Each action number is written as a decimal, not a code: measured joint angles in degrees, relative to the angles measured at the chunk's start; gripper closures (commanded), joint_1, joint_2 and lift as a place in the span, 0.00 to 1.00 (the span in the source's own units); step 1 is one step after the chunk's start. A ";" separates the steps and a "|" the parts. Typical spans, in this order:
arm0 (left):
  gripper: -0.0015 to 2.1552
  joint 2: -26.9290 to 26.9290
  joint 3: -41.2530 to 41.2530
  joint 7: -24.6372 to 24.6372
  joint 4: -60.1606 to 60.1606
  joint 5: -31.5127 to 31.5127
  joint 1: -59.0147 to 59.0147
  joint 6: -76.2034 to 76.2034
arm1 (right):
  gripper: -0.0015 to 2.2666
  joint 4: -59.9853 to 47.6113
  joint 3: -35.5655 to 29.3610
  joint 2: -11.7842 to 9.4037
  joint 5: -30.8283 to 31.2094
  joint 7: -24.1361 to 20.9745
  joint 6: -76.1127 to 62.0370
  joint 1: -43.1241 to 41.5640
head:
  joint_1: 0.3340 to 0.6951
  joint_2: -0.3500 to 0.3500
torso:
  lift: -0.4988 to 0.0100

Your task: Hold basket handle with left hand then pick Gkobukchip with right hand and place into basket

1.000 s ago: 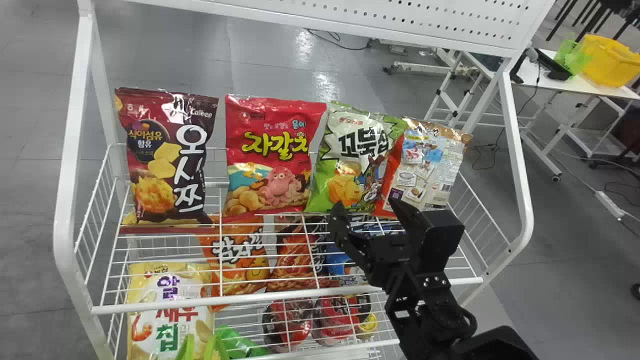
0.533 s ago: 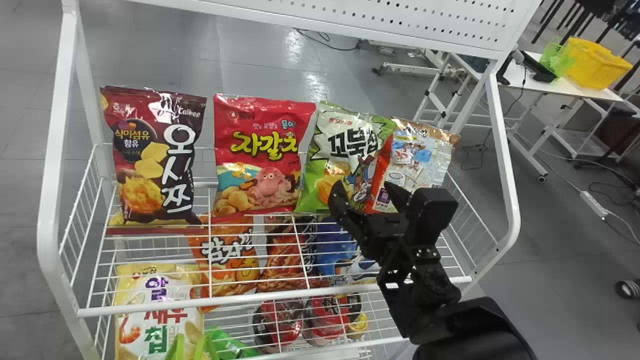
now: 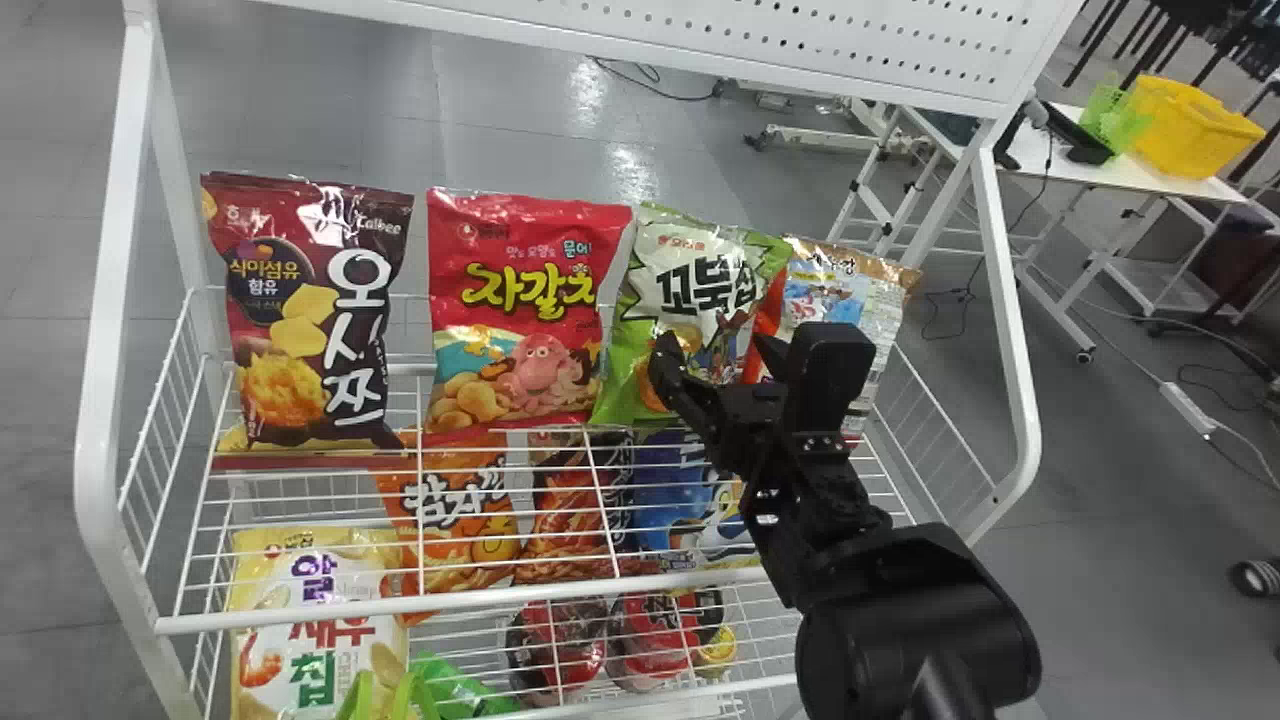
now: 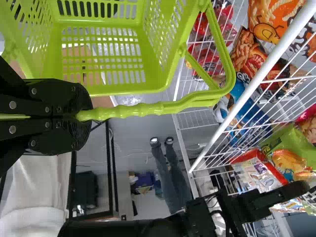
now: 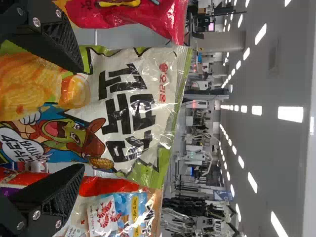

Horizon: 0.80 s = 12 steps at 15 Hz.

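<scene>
Preferably, centre the parted right fingers (image 5: 59, 39) on the Gkobukchip (image 5: 123, 108) on the rack (image 3: 450, 600), clear of the shrimp-print bag (image 5: 103, 215) beside it, before closing, while the left fingers (image 4: 74, 98) clamp the basket handle (image 4: 133, 110).

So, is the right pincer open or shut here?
The right pincer is open: its two fingers stand well apart, and the Gkobukchip bag shows across the gap.
</scene>
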 measured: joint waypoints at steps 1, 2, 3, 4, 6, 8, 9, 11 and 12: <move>0.83 0.03 0.01 -0.01 0.23 0.00 -0.27 0.00 | 0.10 0.87 0.24 0.06 0.09 0.09 -0.01 -0.64 | 1.00 0.03 | 0.92; 0.83 0.05 0.02 -0.04 0.43 -0.01 -0.49 0.00 | 0.16 1.46 0.42 0.09 0.20 0.15 -0.02 -1.08 | 1.00 0.03 | 0.92; 0.83 0.10 0.03 -0.08 0.72 -0.01 -0.76 0.00 | 0.27 2.00 0.58 0.10 0.35 0.30 -0.03 -1.53 | 1.00 0.03 | 0.92; 0.83 0.12 0.04 -0.13 1.11 -0.01 -1.04 0.00 | 0.39 2.44 0.70 0.11 0.47 0.70 0.00 -1.97 | 1.00 0.04 | 0.92; 0.83 0.13 0.04 -0.27 1.79 -0.05 -1.42 0.00 | 0.65 2.91 0.78 0.12 0.59 0.87 0.27 -2.58 | 1.00 0.05 | 0.92; 0.83 0.13 0.11 -0.27 2.29 -0.11 -1.67 0.00 | 0.73 3.00 1.32 0.17 1.11 0.73 1.72 -2.94 | 1.00 0.05 | 0.92; 0.83 0.14 0.17 -0.27 2.39 -0.15 -1.74 0.00 | 0.73 2.95 1.75 0.26 1.61 0.46 2.24 -2.92 | 1.00 0.06 | 0.92; 0.83 0.21 0.26 -0.35 2.40 -0.18 -1.80 0.00 | 0.73 2.73 1.96 0.59 1.89 -0.15 2.25 -2.47 | 1.00 0.07 | 0.92; 0.83 0.26 0.26 -0.36 2.38 -0.19 -1.85 0.00 | 0.73 2.53 1.87 0.72 1.90 -0.52 1.84 -2.09 | 1.00 0.07 | 0.92</move>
